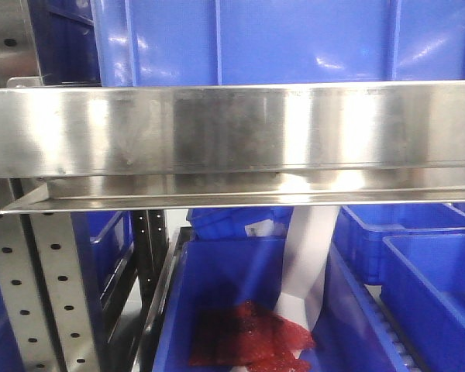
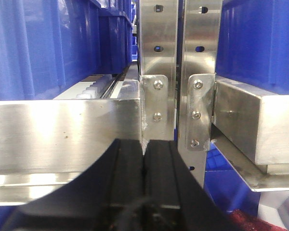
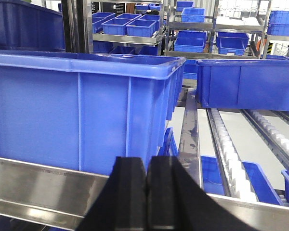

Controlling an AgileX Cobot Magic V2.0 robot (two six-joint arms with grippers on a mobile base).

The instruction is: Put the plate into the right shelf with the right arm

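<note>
Left gripper (image 2: 145, 159): black fingers pressed together, nothing between them; parked before the steel rack (image 2: 62, 130) and its perforated uprights (image 2: 156, 57).
Right gripper (image 3: 147, 192): fingers likewise closed tight, holding nothing; facing a large blue bin (image 3: 82, 110) on the shelf's upper tier.
Plate: not visible in any view; its location and appearance cannot be confirmed.
Front view: steel shelf beam (image 1: 232, 132) fills the frame; a lower bin (image 1: 240, 310) holds red packets (image 1: 252, 337) and a white strip (image 1: 310, 263).
Progress: judged either finished or not begun; with the right gripper empty, no carrying is under way.
</note>
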